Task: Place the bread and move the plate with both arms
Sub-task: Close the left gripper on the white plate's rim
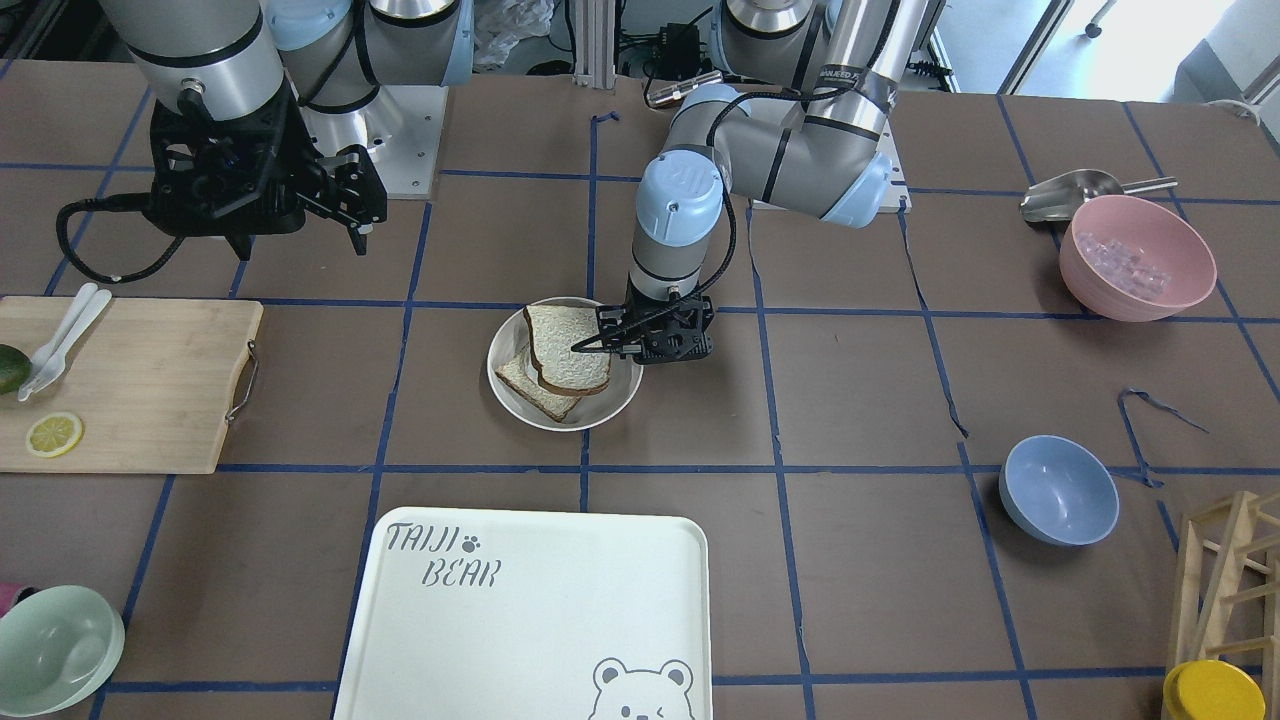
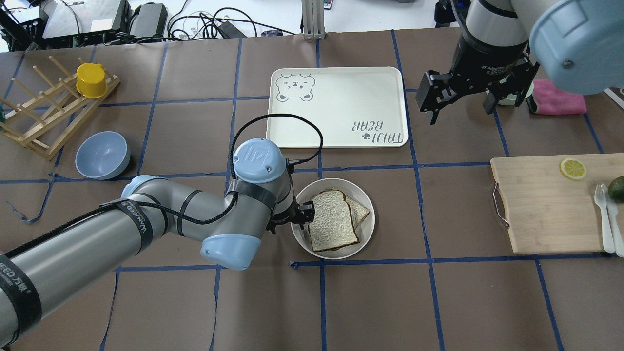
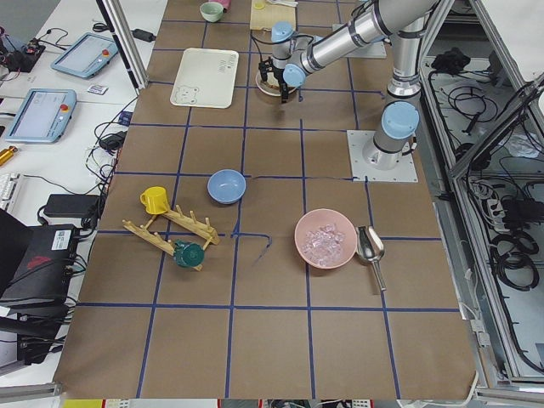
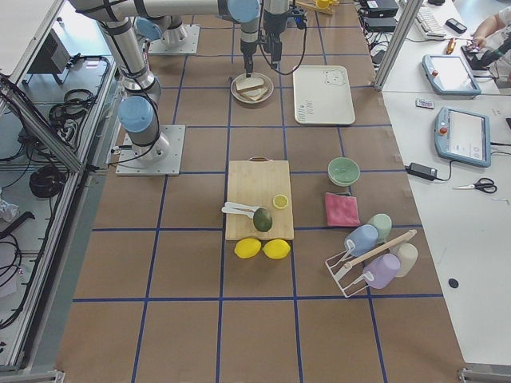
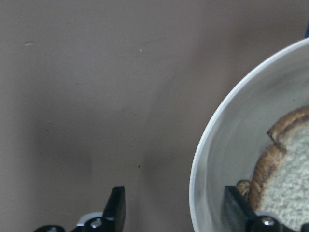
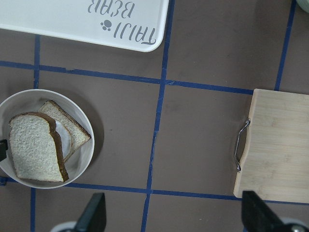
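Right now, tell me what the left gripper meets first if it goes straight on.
The rim of the plate: the open left gripper points down and straddles it, one finger over the table, the other inside beside the bread. Depth is unclear.

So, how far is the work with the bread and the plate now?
Done: the bread lies on the plate, over another slice. In hand: the left gripper, open, straddles the plate's rim. Left: closing on the rim and moving the plate; the right gripper hangs open, away from it.
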{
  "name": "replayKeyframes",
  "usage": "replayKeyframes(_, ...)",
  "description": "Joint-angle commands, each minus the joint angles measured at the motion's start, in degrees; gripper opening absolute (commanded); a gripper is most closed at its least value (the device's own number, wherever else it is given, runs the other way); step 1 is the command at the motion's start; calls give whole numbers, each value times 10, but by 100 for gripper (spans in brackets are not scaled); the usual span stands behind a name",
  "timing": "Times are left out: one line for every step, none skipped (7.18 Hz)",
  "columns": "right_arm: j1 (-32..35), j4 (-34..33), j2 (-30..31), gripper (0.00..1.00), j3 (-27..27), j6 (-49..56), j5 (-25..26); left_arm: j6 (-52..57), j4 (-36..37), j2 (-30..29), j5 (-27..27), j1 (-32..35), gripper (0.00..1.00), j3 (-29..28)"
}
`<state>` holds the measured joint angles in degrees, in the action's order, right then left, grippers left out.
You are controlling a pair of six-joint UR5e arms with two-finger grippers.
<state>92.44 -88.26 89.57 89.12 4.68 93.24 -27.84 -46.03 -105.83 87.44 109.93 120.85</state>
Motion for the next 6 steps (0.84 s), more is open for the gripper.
replayKeyframes(-4, -1, 1, 100, 0, -2, -1, 2, 4, -3, 1, 0, 1, 0)
replayKeyframes(-13, 0, 1, 100, 0, -3, -2, 1, 4, -3, -2, 0, 0, -1)
replayKeyframes(-17, 1, 2, 100, 2, -5, -2, 1, 4, -3, -3, 0, 0, -1)
replayKeyframes(-17, -2, 2, 100, 2, -6, -2, 0, 5, -2, -3, -1, 0, -3)
replayKeyframes(-16, -2, 4, 100, 1, -6, -2, 0, 12, 0, -4, -1, 0, -3)
replayKeyframes(-16, -2, 7, 100, 1, -5, -2, -4, 23, 6, -6, -3, 0, -5)
